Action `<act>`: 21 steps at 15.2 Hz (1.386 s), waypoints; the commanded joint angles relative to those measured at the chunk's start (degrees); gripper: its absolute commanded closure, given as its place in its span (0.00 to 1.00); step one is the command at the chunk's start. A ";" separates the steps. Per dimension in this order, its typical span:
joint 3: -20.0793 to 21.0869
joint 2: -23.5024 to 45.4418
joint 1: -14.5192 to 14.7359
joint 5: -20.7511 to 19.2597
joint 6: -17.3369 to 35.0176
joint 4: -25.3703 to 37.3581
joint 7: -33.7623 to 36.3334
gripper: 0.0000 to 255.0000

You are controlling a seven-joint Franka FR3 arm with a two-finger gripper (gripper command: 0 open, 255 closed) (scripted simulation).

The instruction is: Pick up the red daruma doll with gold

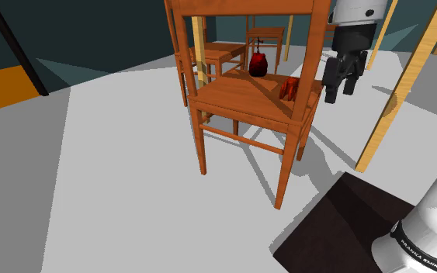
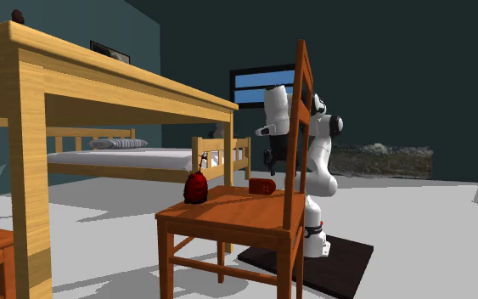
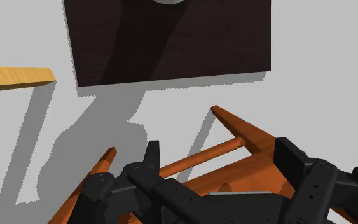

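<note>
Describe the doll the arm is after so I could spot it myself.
Find the nearest reddish-brown wooden chair in the shoulder view. Two small things sit on its seat; the doll is the rounded dark red one, unlike the boxy orange-red block beside it.

a reddish-brown wooden chair [image 1: 240, 98] stands on the pale grey floor [image 1: 108, 186] at the centre of the shoulder view. on its seat sit a dark red doll [image 1: 258, 63], near the far edge, and a small orange-red block [image 1: 289, 88] lower right of it, apart.
</note>
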 commanded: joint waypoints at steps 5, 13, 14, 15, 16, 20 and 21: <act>-0.40 6.56 -0.42 -1.15 4.96 4.89 -0.60 0.00; -8.06 18.91 7.55 -5.89 12.10 17.04 1.19 0.00; -9.86 20.35 9.49 -6.62 12.71 18.79 1.52 0.00; -10.75 21.87 10.27 -6.91 13.30 20.59 1.46 0.00; -10.96 23.46 10.20 -6.89 13.86 22.43 1.16 0.00; -11.95 29.84 10.02 -6.59 15.56 30.37 -0.06 0.00; -12.20 31.46 9.95 -6.44 15.86 32.52 -0.38 0.00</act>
